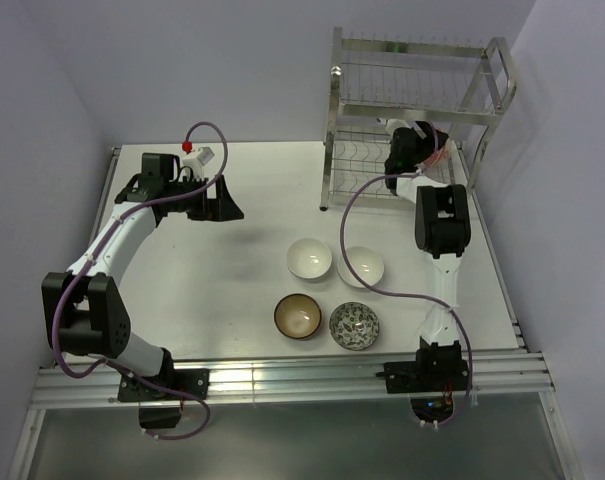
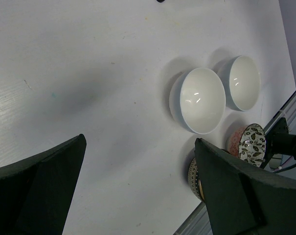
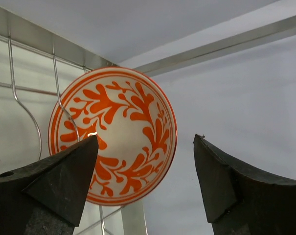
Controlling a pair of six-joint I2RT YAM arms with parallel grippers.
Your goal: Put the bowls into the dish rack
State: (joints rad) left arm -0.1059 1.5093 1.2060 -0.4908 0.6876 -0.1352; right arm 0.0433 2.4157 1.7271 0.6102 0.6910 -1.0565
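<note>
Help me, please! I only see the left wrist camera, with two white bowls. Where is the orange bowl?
Observer: The orange bowl stands on its edge among the wires of the dish rack, lower tier.
Operator: Is a gripper holding it?
Observer: No. The right gripper is open in front of it.
Operator: How many bowls sit on the table?
Observer: Four: the two white bowls, a grey patterned bowl, and a dark brown bowl with a tan inside, mostly hidden from you.
</note>
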